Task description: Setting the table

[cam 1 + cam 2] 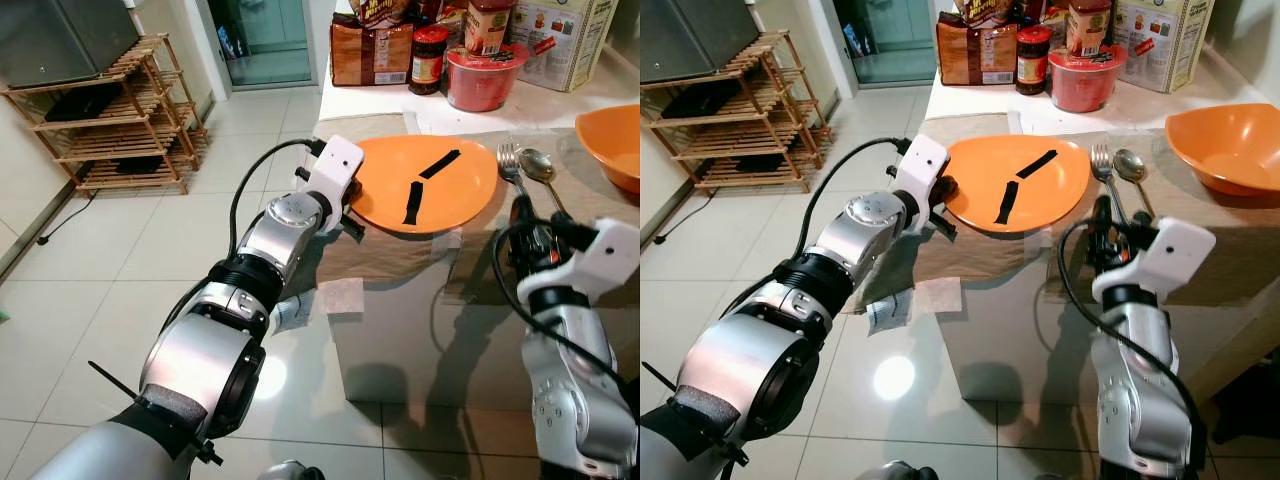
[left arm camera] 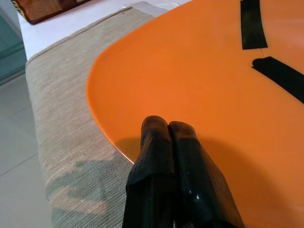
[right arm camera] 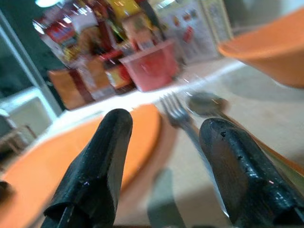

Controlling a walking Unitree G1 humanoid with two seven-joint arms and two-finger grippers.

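Note:
An orange plate (image 1: 425,185) with two black tape strips (image 1: 438,164) lies on a beige cloth (image 1: 400,255) at the table's near left corner. My left gripper (image 1: 352,215) is at the plate's left rim; in the left wrist view its fingers (image 2: 156,137) press together, shut, lying over the rim of the plate (image 2: 213,95). A fork (image 1: 508,158) and spoon (image 1: 535,163) lie side by side right of the plate. My right gripper (image 1: 520,215) hovers open just short of their handles, with the fork (image 3: 173,114) and spoon (image 3: 206,102) showing between its fingers. An orange bowl (image 1: 612,145) sits far right.
Groceries crowd the table's back: a brown bag (image 1: 370,50), a jar (image 1: 428,60), a red tub (image 1: 480,75) and a box (image 1: 565,40). A wooden rack (image 1: 120,120) stands on the tiled floor to the left. A paper scrap (image 1: 290,312) lies by the table's corner.

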